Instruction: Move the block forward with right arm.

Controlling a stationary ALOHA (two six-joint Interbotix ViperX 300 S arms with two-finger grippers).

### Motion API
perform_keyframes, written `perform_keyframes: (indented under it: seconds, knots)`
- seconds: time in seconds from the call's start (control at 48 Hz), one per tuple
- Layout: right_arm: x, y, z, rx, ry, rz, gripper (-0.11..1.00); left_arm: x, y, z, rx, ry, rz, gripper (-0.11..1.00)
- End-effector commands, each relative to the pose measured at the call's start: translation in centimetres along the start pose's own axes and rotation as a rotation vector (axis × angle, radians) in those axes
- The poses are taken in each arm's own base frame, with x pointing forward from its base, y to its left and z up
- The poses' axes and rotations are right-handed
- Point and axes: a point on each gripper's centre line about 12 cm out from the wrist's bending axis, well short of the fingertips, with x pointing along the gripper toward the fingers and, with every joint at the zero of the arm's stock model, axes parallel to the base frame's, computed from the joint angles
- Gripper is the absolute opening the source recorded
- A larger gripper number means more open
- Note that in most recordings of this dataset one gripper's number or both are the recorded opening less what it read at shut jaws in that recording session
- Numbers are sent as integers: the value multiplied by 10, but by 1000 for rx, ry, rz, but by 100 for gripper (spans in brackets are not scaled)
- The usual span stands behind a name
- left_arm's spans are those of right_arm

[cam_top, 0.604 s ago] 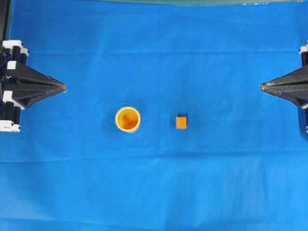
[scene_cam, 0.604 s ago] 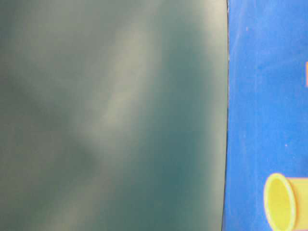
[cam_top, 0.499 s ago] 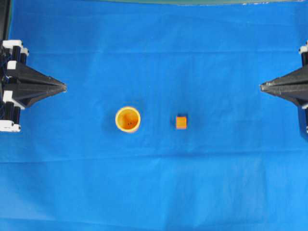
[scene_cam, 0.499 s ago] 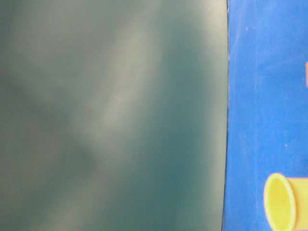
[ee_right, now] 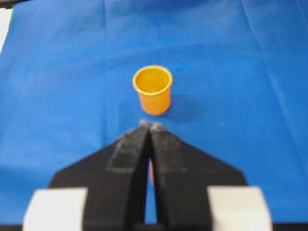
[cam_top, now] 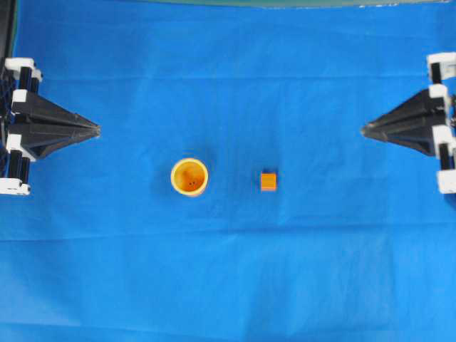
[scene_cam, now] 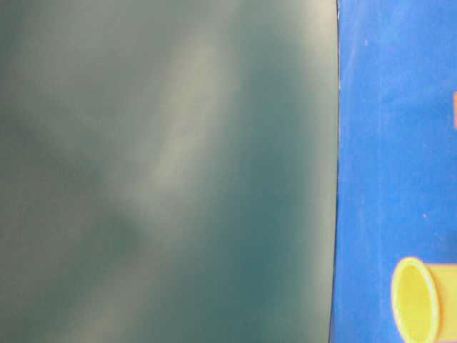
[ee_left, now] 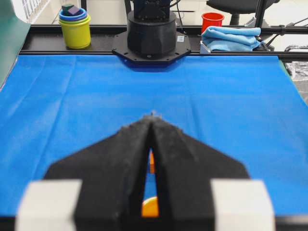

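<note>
One small orange block sits on the blue cloth near the middle of the overhead view, with the round orange-yellow cup standing upright at its nine o'clock, apart from it and not touching. The right gripper hangs off at roughly the block's two o'clock, well apart from it, its jaws pressed together to a narrow point with nothing between them; the left gripper sits far off at about the ten o'clock side, likewise closed to a tip and holding nothing. In the right wrist view only a sliver of orange shows in the slit between the closed fingers, so the block appears to lie almost straight ahead of that gripper, with the cup beyond it. Judging by its size and crisp edges, the block is probably light and rigid, so it should neither deform nor need much squeeze. Its flat opposite faces look like the natural place to grip, jaws opened a little wider than the cube and centred on it. Being light, it could skid on the cloth if nudged off-centre, and a push could wrinkle the fabric.
</note>
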Motion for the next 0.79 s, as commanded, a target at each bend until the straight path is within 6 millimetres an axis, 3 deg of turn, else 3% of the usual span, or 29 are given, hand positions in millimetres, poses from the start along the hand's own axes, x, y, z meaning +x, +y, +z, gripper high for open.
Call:
perform_keyframes:
  seconds: [0.0, 0.499, 0.77]
  knots:
    - [5, 1, 16, 41, -17, -4, 0, 2, 0, 12, 0, -29, 0, 1]
    - [67, -3, 2, 100, 294, -78, 0, 3, 0, 13, -2, -32, 0, 1]
    - [93, -3, -1, 82, 359, -91, 0, 3, 0, 15, -3, -34, 0, 1]
